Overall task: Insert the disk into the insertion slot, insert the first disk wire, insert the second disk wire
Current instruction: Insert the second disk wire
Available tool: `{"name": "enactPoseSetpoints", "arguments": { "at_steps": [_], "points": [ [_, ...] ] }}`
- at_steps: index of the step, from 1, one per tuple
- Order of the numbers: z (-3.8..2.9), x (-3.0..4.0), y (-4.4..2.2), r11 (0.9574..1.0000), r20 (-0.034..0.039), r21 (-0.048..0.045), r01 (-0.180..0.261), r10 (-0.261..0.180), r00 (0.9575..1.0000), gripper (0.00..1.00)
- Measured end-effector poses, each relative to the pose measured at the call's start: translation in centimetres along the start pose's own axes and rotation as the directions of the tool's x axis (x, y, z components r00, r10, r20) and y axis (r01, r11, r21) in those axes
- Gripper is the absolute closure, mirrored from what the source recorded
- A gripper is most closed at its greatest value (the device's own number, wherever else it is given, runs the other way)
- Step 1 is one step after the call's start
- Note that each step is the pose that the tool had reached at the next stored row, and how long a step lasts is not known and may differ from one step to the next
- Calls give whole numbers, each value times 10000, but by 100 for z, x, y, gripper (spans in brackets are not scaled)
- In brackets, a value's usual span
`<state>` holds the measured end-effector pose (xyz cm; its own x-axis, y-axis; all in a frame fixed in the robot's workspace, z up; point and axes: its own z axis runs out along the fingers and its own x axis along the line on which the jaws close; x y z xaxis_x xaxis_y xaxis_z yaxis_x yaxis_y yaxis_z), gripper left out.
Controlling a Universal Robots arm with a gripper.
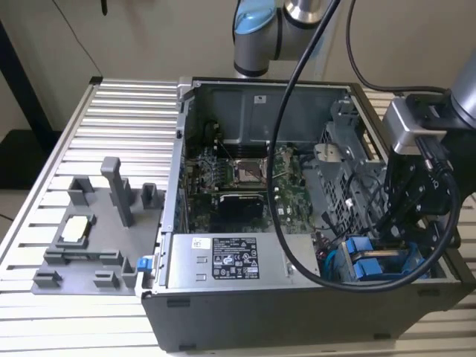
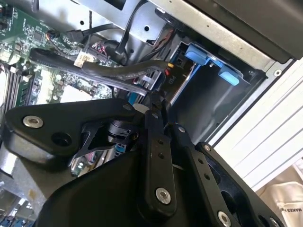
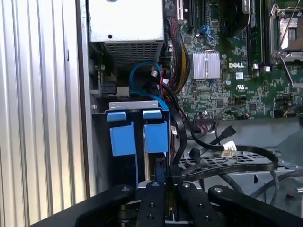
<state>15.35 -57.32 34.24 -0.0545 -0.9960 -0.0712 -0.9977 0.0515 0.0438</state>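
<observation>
From my remote seat I have the black, linkage-fingered gripper (image 1: 411, 223) lowered into the open grey computer case (image 1: 245, 297), at the corner on the exterior view's right, because that is where the drive bay sits. The disk (image 1: 370, 264), of which I can make out mainly its bright blue plastic carrier frame and blue end tabs, already stands in the grey sheet-metal insertion slot (image 3: 135, 105); in the first wrist view its two blue tabs (image 3: 137, 137) stand side by side inside the bay wall, so I judge the seating step as done.

The fingers (image 3: 158, 189) are drawn narrow, close together, and in the first wrist view a thin dark piece rises between their tips just beside the blue carrier. I take it for a wire's connector, but I cannot tell this for certain. The black cables (image 3: 222, 163) trail across the green motherboard (image 3: 236, 80) toward the same spot, which fits a plug being brought to the drive's end. In the second wrist view the blue tabs (image 2: 215, 66) lie beyond the fingertips (image 2: 154, 101), near but apart.
</observation>
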Motion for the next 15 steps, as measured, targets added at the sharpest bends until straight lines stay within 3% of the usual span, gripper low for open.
{"name": "enactPoseSetpoints", "arguments": {
  "at_steps": [8, 15],
  "points": [
    [55, 3, -22, 10000, -4, 2, -19, 19, 10000, 84],
    [63, 3, -22, 10000, -26, 3, -19, 19, 10000, 84]
  ]
}}
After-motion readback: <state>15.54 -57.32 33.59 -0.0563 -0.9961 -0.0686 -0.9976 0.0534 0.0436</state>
